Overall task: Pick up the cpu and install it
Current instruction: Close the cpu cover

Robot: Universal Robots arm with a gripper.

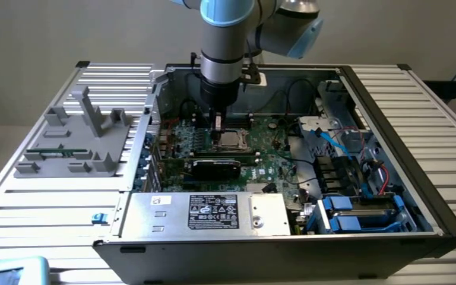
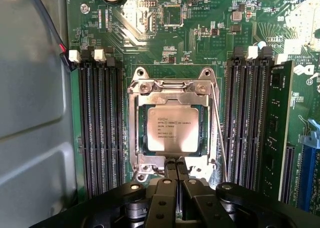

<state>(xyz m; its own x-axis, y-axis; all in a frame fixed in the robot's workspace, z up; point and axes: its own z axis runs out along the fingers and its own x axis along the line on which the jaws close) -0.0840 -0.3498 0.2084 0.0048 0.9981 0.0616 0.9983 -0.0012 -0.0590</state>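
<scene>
Gripper [image 1: 218, 126], exterior view: low inside computer case [image 1: 386, 113], just beside cpu [image 1: 233, 140] lying in motherboard socket. Wrist view: 2 fingers [image 2: 167, 193] pressed together, holding nothing, tips at cpu's edge within socket frame [image 2: 137, 133]. Advice: contact light and square, so chip lies flat.

One cpu [image 2: 172, 130], one socket frame [image 2: 170, 93], one computer case [image 1: 275, 256], one arm [image 1: 226, 47]

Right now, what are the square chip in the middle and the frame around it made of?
The cpu looks capped in matte silver-grey metal: it has a dull sheen and printed text. The frame around it seems to be bare metal, perhaps steel, shiny with bright glints.
</scene>
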